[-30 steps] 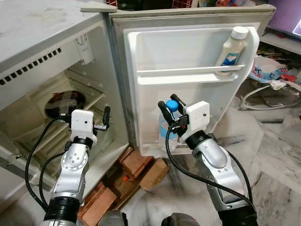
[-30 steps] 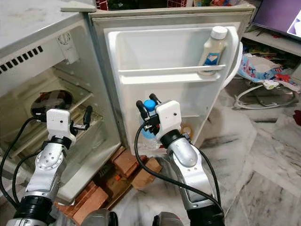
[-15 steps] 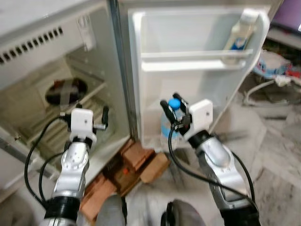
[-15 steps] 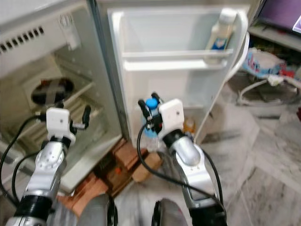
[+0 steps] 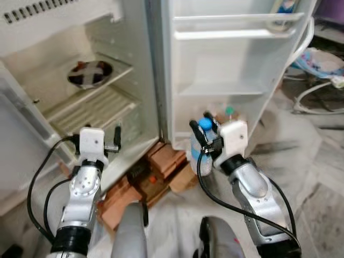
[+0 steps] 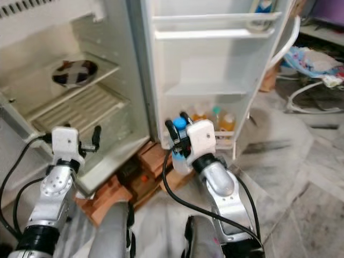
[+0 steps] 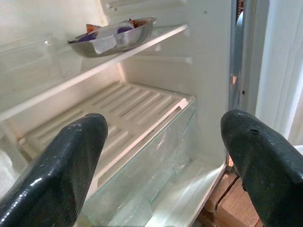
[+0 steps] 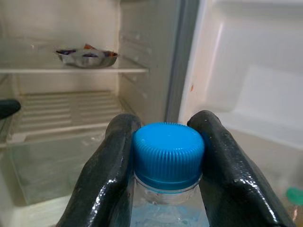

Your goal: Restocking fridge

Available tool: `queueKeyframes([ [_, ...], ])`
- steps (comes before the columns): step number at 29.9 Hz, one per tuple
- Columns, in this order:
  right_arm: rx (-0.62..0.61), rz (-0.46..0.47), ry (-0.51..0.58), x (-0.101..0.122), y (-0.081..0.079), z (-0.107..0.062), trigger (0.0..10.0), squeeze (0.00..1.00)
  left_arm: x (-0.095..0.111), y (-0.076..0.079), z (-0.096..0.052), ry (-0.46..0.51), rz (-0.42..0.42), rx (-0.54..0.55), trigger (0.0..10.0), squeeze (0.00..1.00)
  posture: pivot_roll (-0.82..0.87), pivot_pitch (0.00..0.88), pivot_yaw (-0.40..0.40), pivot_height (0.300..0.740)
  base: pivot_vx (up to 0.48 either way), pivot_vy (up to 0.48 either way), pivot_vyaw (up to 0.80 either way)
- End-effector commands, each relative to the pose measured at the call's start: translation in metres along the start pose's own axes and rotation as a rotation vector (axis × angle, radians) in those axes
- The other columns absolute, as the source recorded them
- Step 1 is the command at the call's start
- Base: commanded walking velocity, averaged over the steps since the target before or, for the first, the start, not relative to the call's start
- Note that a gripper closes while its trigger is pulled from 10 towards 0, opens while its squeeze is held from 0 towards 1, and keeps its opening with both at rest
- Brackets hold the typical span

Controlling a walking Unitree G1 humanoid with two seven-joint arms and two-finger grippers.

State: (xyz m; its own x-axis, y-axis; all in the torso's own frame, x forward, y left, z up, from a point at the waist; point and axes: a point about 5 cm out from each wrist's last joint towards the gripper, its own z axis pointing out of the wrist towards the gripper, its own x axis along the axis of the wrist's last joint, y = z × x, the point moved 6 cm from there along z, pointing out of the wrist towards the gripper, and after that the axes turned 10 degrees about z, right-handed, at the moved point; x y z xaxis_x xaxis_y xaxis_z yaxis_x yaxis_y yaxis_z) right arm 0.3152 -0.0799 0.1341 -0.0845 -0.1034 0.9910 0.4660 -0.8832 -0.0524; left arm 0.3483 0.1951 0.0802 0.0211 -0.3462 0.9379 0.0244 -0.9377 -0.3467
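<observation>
- The water bottle (image 8: 166, 189) is clamped at its blue cap (image 5: 205, 124) by the right gripper (image 5: 203, 130), before the fridge door (image 5: 226, 64).
- Small bottles (image 6: 215, 119) are held in the door's bottom shelf.
- The left gripper (image 7: 161, 156) is held spread apart, facing the fridge (image 7: 142, 104), where a covered steel bowl (image 7: 113, 35) is set on a shelf.

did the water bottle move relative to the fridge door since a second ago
Yes. The bottle, held in the right gripper, now sits lower against the door, near its bottom shelf.

A clear plastic bottle (image 8: 165, 215) wears a ribbed bright-blue cap (image 8: 168, 155) between glossy black fingers (image 8: 105, 184). The open fridge's interior (image 5: 226, 64) is white. Reddish-brown bricks (image 5: 161, 161) sit beneath it.
</observation>
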Motion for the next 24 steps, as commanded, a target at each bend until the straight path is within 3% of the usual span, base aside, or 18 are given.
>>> queueKeyframes([
  [1, 0.015, -0.056, 0.061, 0.0123, -0.0021, 0.0016, 10.0, 0.0, 0.0113, -0.003, 0.0042, 0.036, 0.011, 0.008, 10.0, 0.0, -0.03, 0.082, 0.005, 0.641, 0.0, 0.0, 0.0],
  [7, 0.022, -0.063, 0.083, 0.0149, -0.0051, 0.0048, 10.0, 0.0, 0.0117, -0.0047, 0.004, 0.043, 0.011, 0.008, 10.0, 0.0, -0.02, 0.086, 0.01, 0.641, 0.102, 0.0, 0.0],
  [24, 0.052, -0.094, 0.105, 0.0184, -0.0093, 0.0061, 10.0, 0.0, 0.0114, -0.0049, 0.0036, 0.042, 0.008, 0.01, 10.0, 0.0, -0.02, 0.098, 0.007, 0.641, 0.439, 0.0, 0.0],
])
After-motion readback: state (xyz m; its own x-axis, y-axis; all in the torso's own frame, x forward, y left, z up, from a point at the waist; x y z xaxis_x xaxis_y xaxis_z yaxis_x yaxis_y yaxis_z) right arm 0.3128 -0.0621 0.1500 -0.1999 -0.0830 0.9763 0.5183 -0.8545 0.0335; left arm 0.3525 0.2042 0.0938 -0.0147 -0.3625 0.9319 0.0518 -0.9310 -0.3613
